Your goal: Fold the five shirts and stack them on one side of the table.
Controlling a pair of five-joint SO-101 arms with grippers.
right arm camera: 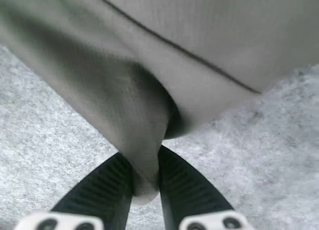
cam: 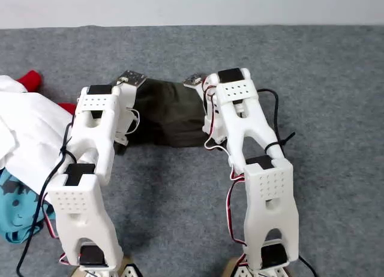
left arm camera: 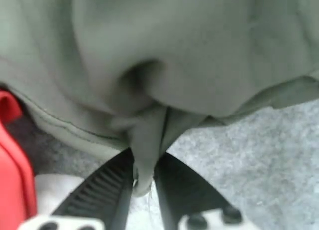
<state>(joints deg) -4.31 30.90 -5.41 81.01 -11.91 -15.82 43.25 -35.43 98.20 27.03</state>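
Left fingers and right fingers each pinch a bunched edge of the olive shirt, at its nine and three o'clock. Best to move both together, keeping the fold square.

Grey felt tabletop lies bare on the right and near middle; a heap of white, red and teal shirts crowds the left edge; a dark olive shirt blocks the far middle.
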